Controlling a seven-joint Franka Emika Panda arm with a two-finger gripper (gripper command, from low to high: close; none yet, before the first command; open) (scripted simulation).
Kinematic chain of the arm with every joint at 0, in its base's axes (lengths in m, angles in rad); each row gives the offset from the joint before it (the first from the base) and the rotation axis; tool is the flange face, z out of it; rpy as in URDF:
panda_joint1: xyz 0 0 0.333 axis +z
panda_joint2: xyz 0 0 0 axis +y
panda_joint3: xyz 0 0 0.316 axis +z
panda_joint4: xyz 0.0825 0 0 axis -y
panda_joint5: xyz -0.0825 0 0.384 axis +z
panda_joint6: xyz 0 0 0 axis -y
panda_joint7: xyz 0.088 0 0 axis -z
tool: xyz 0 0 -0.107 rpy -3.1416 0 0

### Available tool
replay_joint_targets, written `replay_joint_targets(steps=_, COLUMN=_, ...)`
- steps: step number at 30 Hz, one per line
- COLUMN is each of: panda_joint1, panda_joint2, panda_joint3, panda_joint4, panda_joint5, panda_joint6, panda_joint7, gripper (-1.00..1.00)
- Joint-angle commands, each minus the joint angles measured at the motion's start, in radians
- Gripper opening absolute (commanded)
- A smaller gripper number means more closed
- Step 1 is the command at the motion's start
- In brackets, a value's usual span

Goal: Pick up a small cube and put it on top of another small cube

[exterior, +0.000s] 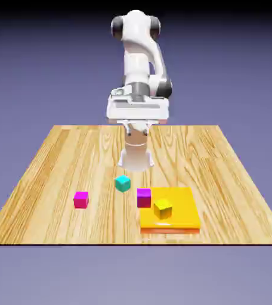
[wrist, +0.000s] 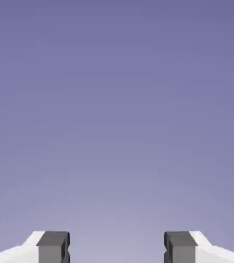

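Magenta cube: bright pink, small and sharp-edged, flat on the table (exterior: pixel 37 208) at the exterior view's left; the magenta cube (exterior: pixel 81 200) is well apart from the slab.
Teal cube: the teal cube (exterior: pixel 123 183) is blue-green, turned so a corner faces the camera, on bare wood between the magenta and purple cubes.
Purple cube: the purple cube (exterior: pixel 144 198) is deep violet, darker on its front, at the slab's left edge in the exterior view; whether it rests on the slab I cannot tell.
Yellow cube: the yellow cube (exterior: pixel 163 209) is golden, turned at an angle, on the slab.
Slab: the slab (exterior: pixel 183 202) is flat, glossy and orange-yellow.
Gripper: the gripper (wrist: pixel 117 248) is open, fingertips wide apart, nothing between them.
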Motion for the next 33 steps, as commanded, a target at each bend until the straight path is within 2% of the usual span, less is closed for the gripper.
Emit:
replay_joint_targets(steps=1, panda_joint1=-0.022, panda_joint2=0.036, panda_joint3=-0.007, panda_joint4=0.011, panda_joint5=-0.007, panda_joint6=-0.025, panda_joint7=-0.016, gripper=0.0)
replay_joint_targets(steps=19, panda_joint1=-0.411, panda_joint2=0.675, panda_joint3=-0.136, panda_joint4=0.21, panda_joint5=-0.123, panda_joint6=-0.46, panda_joint7=-0.302, gripper=0.0)
replay_joint_targets(steps=26, panda_joint1=-0.428, panda_joint2=0.875, panda_joint3=-0.129, panda_joint4=0.215, panda_joint5=-0.118, panda_joint6=-0.265, panda_joint7=-0.302, gripper=0.0)
replay_joint_targets(steps=27, panda_joint1=-0.428, panda_joint2=0.875, panda_joint3=-0.129, panda_joint4=0.215, panda_joint5=-0.118, panda_joint6=-0.265, panda_joint7=-0.302, gripper=-1.0)
replay_joint_targets(steps=33, panda_joint1=-0.413, panda_joint2=0.694, panda_joint3=-0.135, panda_joint4=0.21, panda_joint5=-0.123, panda_joint6=-0.441, panda_joint7=-0.302, gripper=-1.0)
